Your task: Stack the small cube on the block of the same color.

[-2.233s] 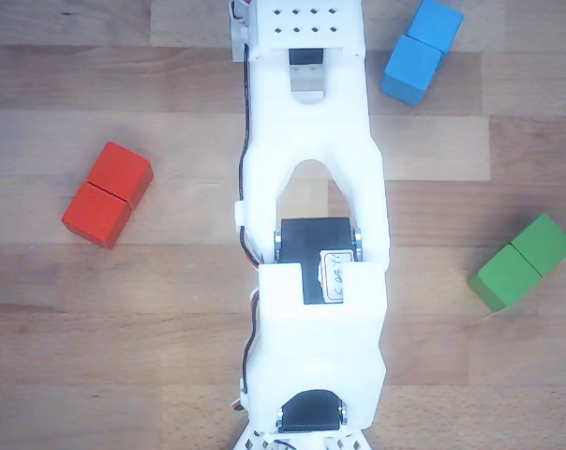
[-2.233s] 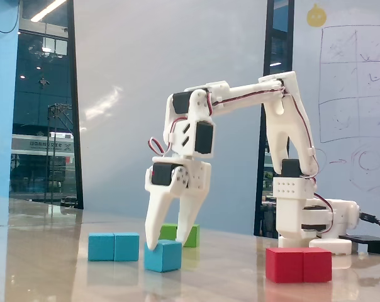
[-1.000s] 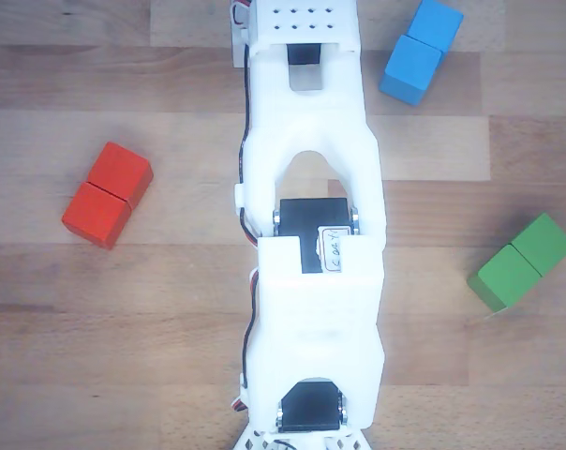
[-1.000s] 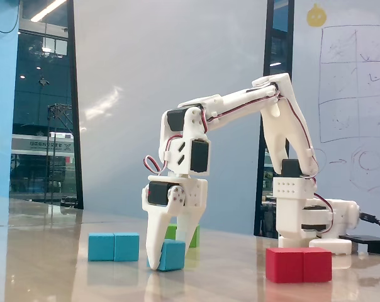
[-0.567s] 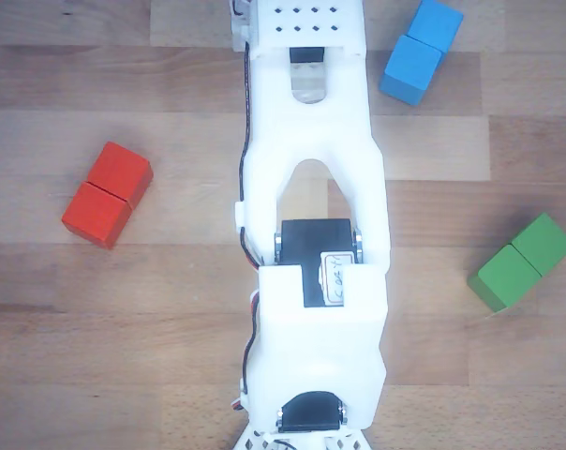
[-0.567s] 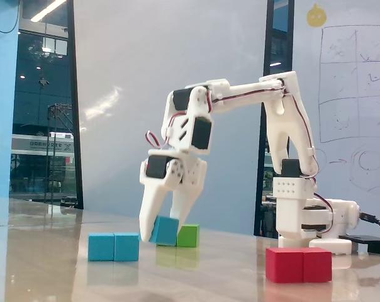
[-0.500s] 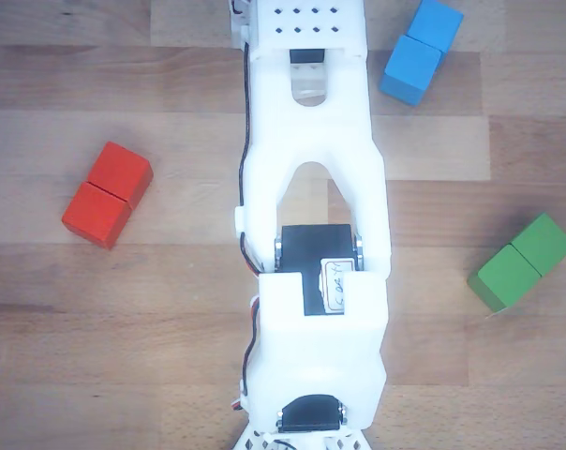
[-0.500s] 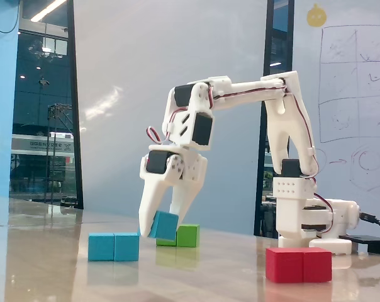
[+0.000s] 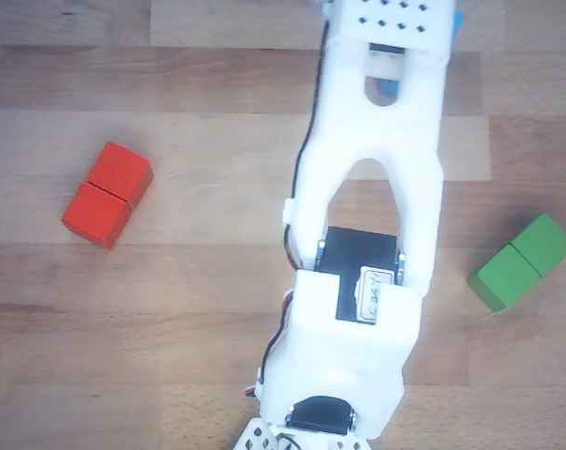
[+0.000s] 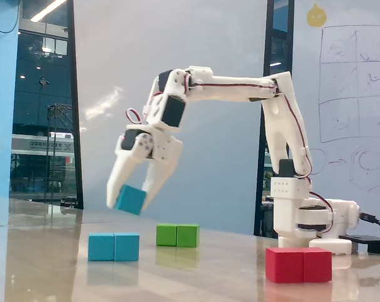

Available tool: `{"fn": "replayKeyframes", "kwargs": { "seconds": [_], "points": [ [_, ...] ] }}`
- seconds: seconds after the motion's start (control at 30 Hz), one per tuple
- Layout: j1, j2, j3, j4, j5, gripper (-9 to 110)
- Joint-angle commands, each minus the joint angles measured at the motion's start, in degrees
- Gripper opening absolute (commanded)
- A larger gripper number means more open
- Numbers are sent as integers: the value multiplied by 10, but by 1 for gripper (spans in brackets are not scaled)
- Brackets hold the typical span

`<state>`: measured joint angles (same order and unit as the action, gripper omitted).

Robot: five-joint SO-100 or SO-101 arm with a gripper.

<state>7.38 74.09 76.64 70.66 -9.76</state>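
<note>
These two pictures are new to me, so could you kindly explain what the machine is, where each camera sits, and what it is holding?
It is a small white robot arm bolted to a wooden table. The other view looks straight down, so the arm hides much; the fixed view looks from table height. Its gripper pinches a small cube in the air, above the blue block. A green block and a red block also lie on the table. From above, only slivers of blue show past the arm.
</note>
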Motion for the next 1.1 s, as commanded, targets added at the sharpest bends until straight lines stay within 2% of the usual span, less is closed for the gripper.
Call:
{"fn": "replayKeyframes", "kwargs": {
  "seconds": [0.0, 0.33, 1.07],
  "points": [
    [32, 54, -62, 2, -5, 11],
    [62, 47, -61, 2, -4, 12],
    [56, -17, -35, 1, -4, 12]
  ]
}}
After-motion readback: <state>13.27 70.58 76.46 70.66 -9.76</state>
